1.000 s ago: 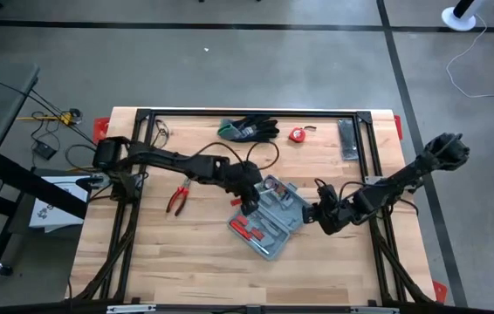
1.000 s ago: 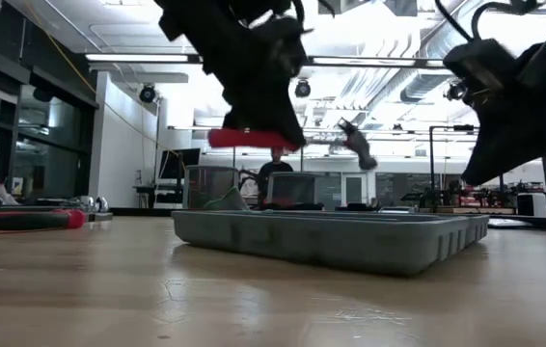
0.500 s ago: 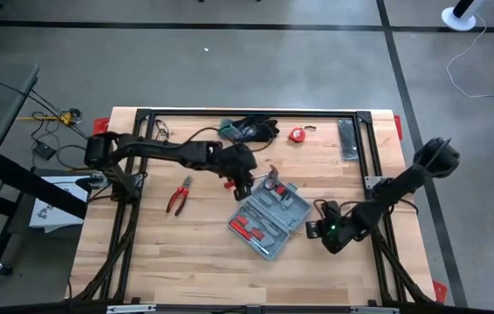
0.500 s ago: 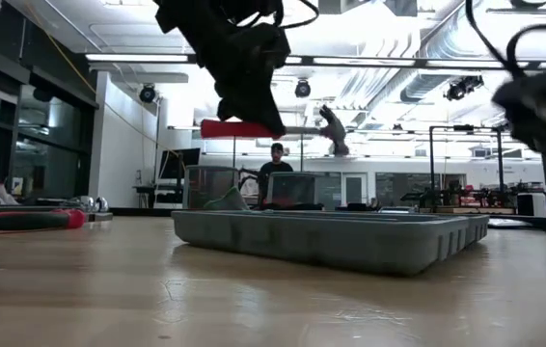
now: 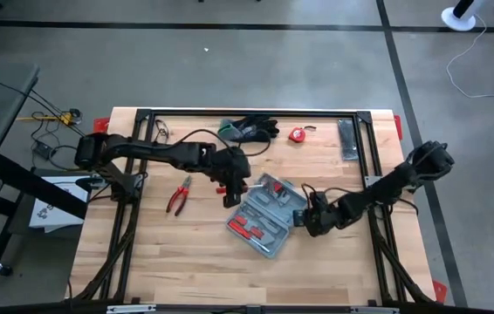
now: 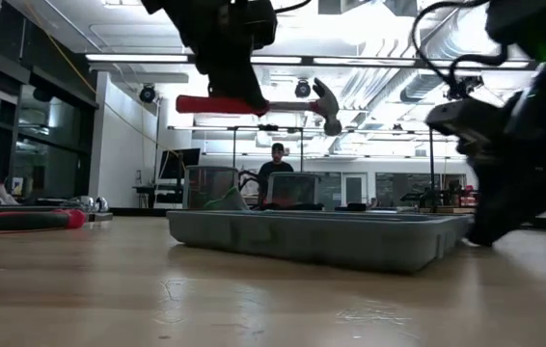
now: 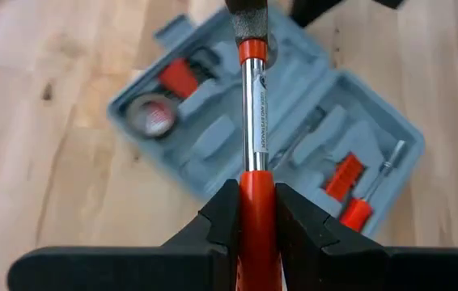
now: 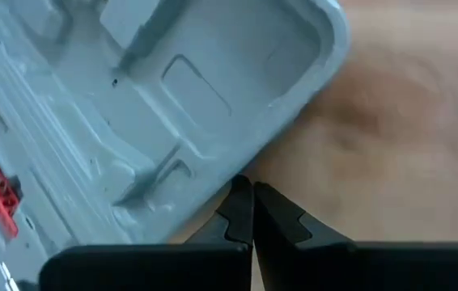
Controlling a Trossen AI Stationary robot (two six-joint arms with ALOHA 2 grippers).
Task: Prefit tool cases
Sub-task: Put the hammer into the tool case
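Tool case (image 5: 264, 216): grey-blue plastic, rounded corners, lying open and flat near counter (image 5: 151, 262) middle, skewed to counter edges. Moulded recesses inside hold red-handled bits, small tape roll; several recesses bare. Left tool (image 5: 231, 190) clamped on red handle of hammer (image 6: 254, 104), hammer held level above case's far-left side. Right tool (image 5: 304, 221) fully closed, holding nothing, tips low at case's right-hand edge.

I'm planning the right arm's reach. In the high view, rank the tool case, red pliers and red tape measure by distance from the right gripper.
From the right gripper:
1. Tool case, touching it on the left.
2. Tape measure, near the table's far edge.
3. Pliers, far left, past the case.
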